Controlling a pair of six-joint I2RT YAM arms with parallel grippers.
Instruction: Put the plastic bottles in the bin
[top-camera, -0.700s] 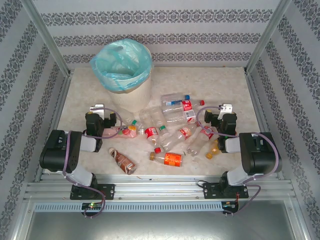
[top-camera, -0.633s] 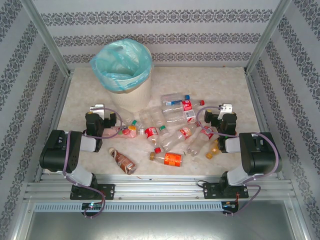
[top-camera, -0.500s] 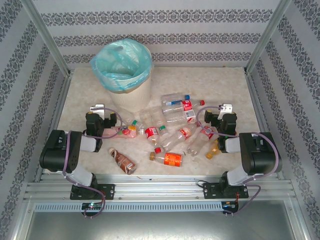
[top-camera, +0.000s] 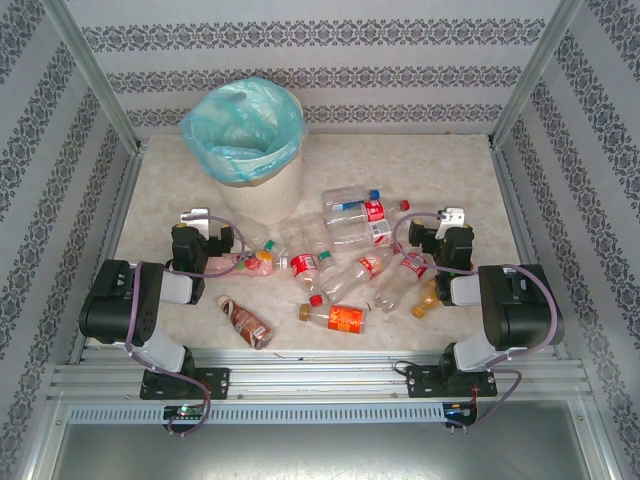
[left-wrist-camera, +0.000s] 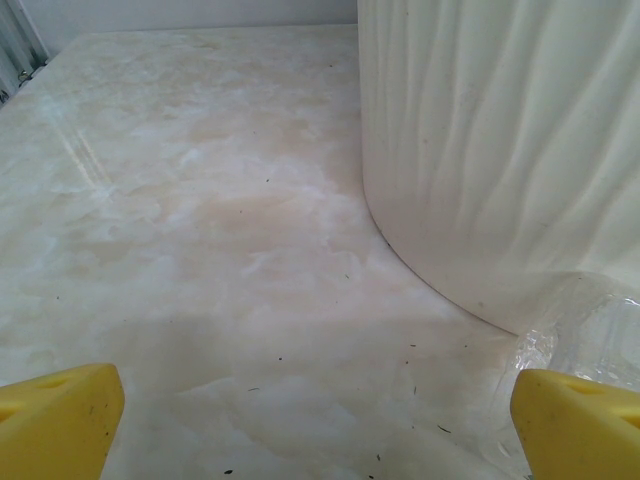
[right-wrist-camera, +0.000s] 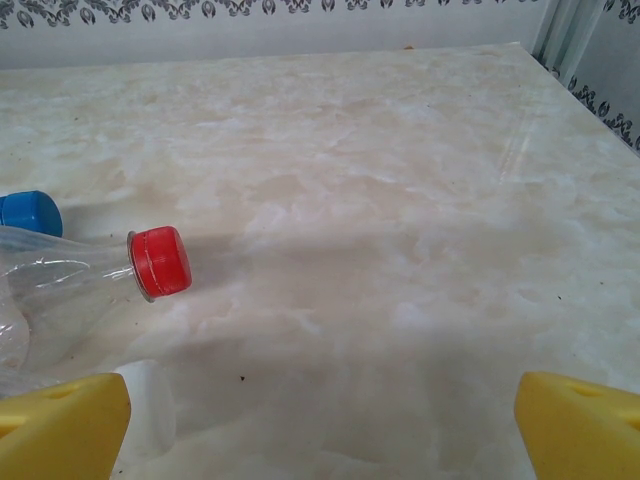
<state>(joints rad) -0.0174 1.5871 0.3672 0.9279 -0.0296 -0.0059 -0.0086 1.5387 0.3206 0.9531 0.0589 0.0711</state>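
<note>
The left arm (top-camera: 130, 300) reaches onto the marble-patterned desk (top-camera: 420, 165), and the left jaws stand wide: in the left wrist view the yellow fingertips (left-wrist-camera: 58, 422) sit at the two lower corners with bare desk between them. Just ahead and to their right stands the bin (top-camera: 262, 185), upright at the far left of the desk. Its cream ribbed wall (left-wrist-camera: 500, 150) rises close by. A turquoise liner (top-camera: 240, 120) is folded over its rim, and its mouth shows the liner's folds. Crumpled clear plastic (left-wrist-camera: 590, 320) lies at the bin's foot.

The plastic bottles (top-camera: 345, 255) all lie on the desk, outside the bin, in a loose heap between the two arms. A pink bottle (top-camera: 235, 263) lies just beside the left jaws, and a brown-labelled bottle (top-camera: 245, 322) lies nearer the front edge. Towards the middle lie a red-labelled bottle with a red cap (top-camera: 305, 265) and an orange-labelled bottle (top-camera: 340, 318). Farther back lie clear bottles with a blue cap (top-camera: 373, 195) and a red cap (top-camera: 404, 205). An orange-tinted bottle (top-camera: 427, 298) lies against the right arm (top-camera: 505, 305).

The right jaws are wide too, open over bare desk, with a white cap (right-wrist-camera: 150, 400) by one fingertip.
</note>
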